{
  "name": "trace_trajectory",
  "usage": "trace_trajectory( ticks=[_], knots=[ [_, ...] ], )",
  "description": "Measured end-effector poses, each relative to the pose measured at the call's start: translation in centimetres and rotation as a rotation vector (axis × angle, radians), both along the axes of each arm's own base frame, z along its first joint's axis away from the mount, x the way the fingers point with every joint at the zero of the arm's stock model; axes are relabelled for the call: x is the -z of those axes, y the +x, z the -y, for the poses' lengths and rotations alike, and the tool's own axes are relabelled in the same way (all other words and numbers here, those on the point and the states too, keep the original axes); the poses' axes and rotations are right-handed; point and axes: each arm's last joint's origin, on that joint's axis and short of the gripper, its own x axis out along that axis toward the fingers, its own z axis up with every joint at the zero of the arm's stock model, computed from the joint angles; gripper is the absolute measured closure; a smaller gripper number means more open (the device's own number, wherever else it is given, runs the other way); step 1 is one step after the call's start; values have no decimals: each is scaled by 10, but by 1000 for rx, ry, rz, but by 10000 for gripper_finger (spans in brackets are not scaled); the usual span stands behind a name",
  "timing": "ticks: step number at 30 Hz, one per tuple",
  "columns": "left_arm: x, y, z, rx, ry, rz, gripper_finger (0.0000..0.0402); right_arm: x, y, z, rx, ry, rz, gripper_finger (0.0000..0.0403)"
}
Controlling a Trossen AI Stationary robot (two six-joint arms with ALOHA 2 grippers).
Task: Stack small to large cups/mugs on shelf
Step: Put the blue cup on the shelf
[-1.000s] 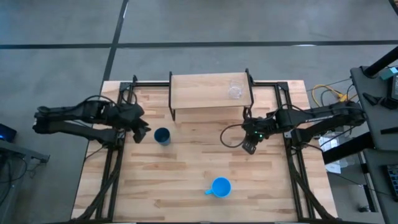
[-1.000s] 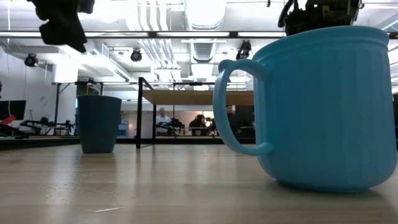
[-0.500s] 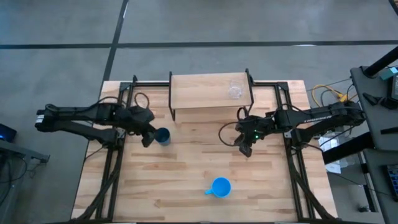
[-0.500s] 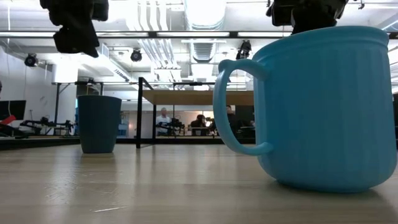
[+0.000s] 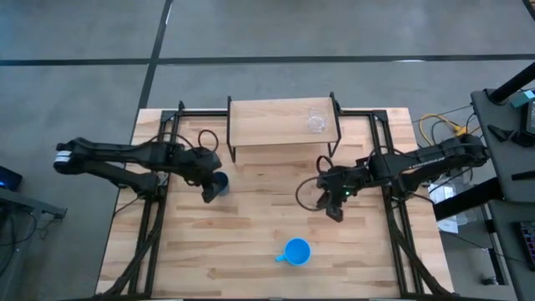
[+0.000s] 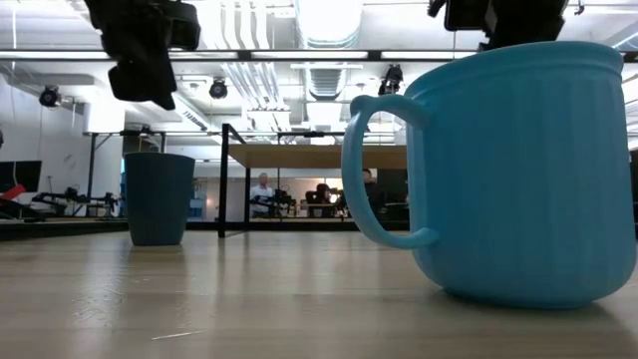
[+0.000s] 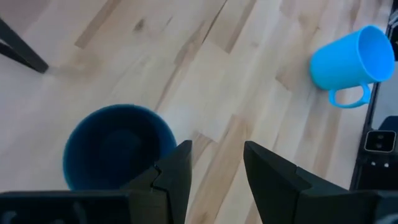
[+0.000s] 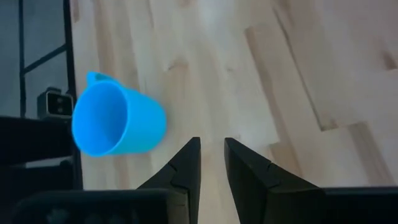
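The dark navy cup [image 5: 220,182] stands upright on the table in front of the shelf's left end. My left gripper [image 5: 208,192] hangs open above it, just off its near-left rim; in the left wrist view the cup [image 7: 117,147] lies beside one finger, not between the two. The bright blue mug [image 5: 296,252] stands on its base near the table's near edge, handle toward the left. My right gripper [image 5: 334,212] hovers above the table, farther from the near edge than the mug [image 8: 118,122] and to its right, open by a narrow gap. The clear glass [image 5: 316,121] stands on the shelf [image 5: 267,125], at its right end.
Black frame rails [image 5: 159,209] run along the table's left and right sides, and the shelf's thin black legs [image 5: 231,155] stand just behind the navy cup. Bare wood lies between the two cups [image 5: 259,217]. People sit far off in the room behind [image 6: 261,191].
My left gripper has moved toward the table's right, from beside the navy cup to above its near-left rim, staying raised. My right gripper has moved a little toward the near edge, toward the blue mug. The cups and the glass have stayed put.
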Motion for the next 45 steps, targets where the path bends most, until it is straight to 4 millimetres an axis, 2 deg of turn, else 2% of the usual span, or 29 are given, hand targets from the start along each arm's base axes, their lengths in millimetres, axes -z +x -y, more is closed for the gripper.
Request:
trace_trajectory(
  ticks=[19,24,30,33,39,45],
  knots=[
    [44,34,1,-17,-50,-227,269,14,8,-8,12,-67,-52,335],
    [38,36,1,-22,-42,-208,269,15,8,-8,12,-68,-57,335],
    [13,33,-1,-47,-4,-114,269,15,9,-8,9,-69,-53,335],
    [7,28,-2,-69,27,-114,269,15,9,-8,9,-69,-53,335],
    [13,19,-3,-100,51,-213,269,15,9,-8,8,-69,-49,335],
    [21,22,-4,-111,72,-266,269,15,9,-8,8,-69,-49,335]
  ],
)
